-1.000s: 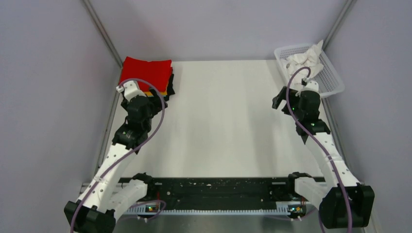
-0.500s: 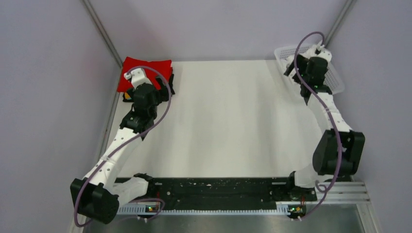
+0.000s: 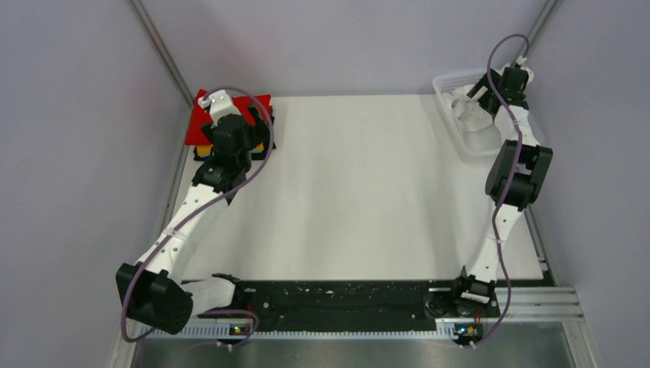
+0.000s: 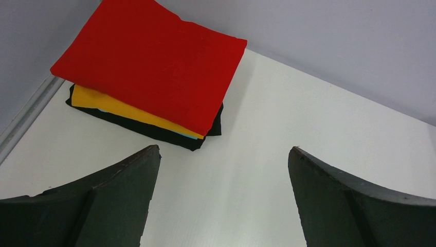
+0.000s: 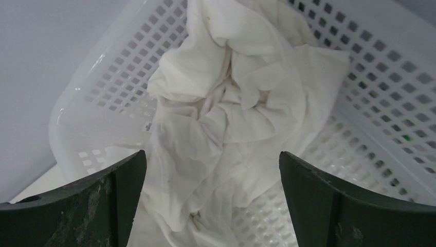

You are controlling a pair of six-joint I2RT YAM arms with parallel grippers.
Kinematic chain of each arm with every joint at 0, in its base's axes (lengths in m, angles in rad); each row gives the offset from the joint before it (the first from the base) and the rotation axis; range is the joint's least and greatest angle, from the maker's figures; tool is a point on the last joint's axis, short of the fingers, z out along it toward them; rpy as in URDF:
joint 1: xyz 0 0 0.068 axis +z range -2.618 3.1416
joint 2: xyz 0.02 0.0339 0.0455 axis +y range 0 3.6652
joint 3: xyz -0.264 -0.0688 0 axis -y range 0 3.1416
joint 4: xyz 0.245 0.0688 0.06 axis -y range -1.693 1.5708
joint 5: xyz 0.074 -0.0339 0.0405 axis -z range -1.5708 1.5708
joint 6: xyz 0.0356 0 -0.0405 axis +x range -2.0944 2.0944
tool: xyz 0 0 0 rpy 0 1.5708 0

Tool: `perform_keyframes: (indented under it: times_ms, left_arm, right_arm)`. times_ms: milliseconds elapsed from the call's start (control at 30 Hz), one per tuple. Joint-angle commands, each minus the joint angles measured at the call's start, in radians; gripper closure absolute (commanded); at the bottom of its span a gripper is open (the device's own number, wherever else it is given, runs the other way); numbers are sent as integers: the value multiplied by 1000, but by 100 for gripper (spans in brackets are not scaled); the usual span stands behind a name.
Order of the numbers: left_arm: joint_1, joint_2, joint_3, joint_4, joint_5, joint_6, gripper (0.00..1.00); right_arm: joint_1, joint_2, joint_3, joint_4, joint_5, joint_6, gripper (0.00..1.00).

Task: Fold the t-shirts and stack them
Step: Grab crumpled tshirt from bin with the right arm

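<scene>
Right gripper wide, empty, over white t-shirt in basket; left gripper wide, empty, near red-topped stack.

Five t-shirts, one basket, two arms

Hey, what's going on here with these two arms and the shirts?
A folded stack sits in the far left corner of the table: red t-shirt on top, orange-yellow and blue t-shirts under it, black t-shirt at the bottom. The left gripper hovers open near that stack, holding nothing. The right gripper hangs open over the crumpled white t-shirt in the mesh basket, not yet gripping it.
</scene>
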Motion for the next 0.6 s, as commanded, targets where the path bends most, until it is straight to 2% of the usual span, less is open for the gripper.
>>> perform_keyframes:
  times_ms: [0,200,300,367,400,433,467,500,533,567]
  left_arm:
    - [2,24,53,-16,-31,1,1]
    - [1,37,58,-38,-45,-6,1]
    - [2,32,52,-43,-44,-5,1]
    - [1,25,45,-43,-46,-3,1]
    - [2,24,45,-41,-47,-1,1]
    - [1,21,43,-41,-48,2,1]
    - [2,20,41,-41,-49,4,1]
    - [2,18,40,-41,-50,6,1]
    - [2,14,39,-41,-49,8,1]
    - [1,11,37,-41,-46,11,1]
  right_arm:
    - [11,107,158,-35,-177,98,1]
    - [36,184,164,-36,-219,151,3]
    - [43,188,135,-36,-211,165,10]
    - [44,187,121,-37,-208,184,21]
    - [43,186,118,-33,-212,189,31]
    - [43,182,117,-25,-223,192,45]
    - [43,176,117,-17,-232,197,67]
    - [43,167,119,-9,-238,197,85]
    - [43,153,120,3,-238,198,97]
    - [43,133,124,8,-225,193,100]
